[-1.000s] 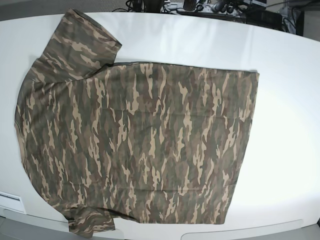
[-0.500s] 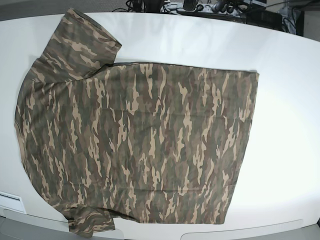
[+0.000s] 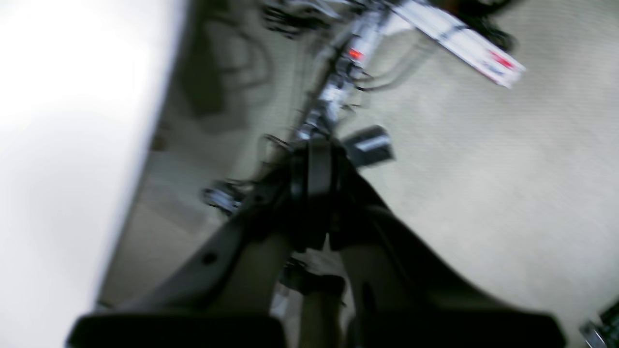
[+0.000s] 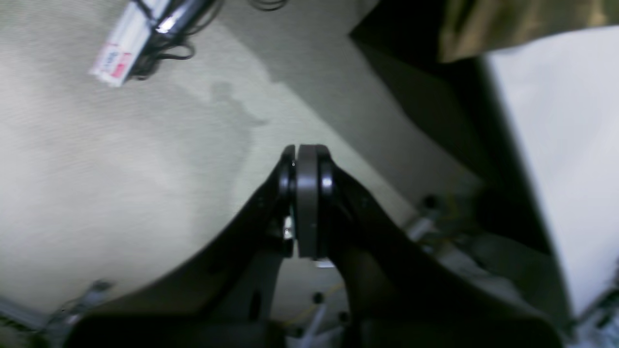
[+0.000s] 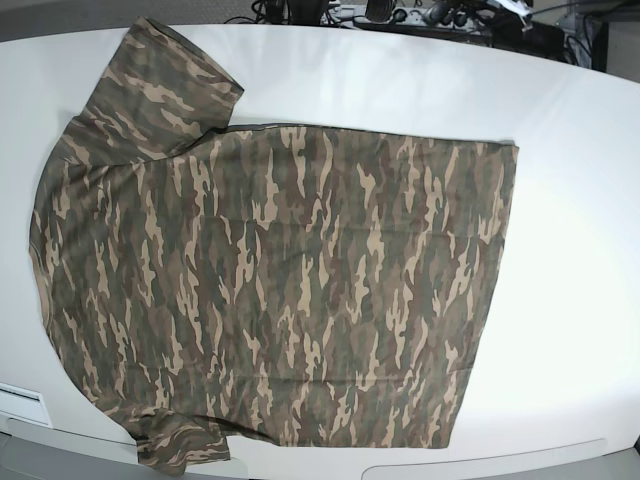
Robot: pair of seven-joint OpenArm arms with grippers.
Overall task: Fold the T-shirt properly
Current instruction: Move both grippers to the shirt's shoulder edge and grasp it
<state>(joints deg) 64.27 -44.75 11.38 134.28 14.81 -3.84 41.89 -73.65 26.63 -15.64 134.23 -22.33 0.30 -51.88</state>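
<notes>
Base view showed the T-shirt [image 5: 270, 290] laid flat and spread open on the white table [image 5: 580, 250], with no fold made in it. Its body ran from 9 o'clock to 3 o'clock, the straight hem toward 3 o'clock and the shoulders toward 9 o'clock. One sleeve was seen at 7 o'clock near the front edge of the table, the other at 11 o'clock toward the far edge. The cloth was patterned in brown, tan and dark green camouflage, and only slight wrinkles were seen; this flat spread was judged to suit a first fold.

Neither arm was seen over the table. From the wrist views, both were judged to be moving outside its edges, over the carpet, so that the shirt was left clear. The left gripper [image 3: 314, 193] was seen with its jaws pressed together on nothing, the table edge at its 9 o'clock. The right gripper [image 4: 305, 198] was likewise closed and empty, with a corner of the shirt at its 1 o'clock. Farthest off, cables [image 5: 400, 14] were seen beyond the table at 12 o'clock.
</notes>
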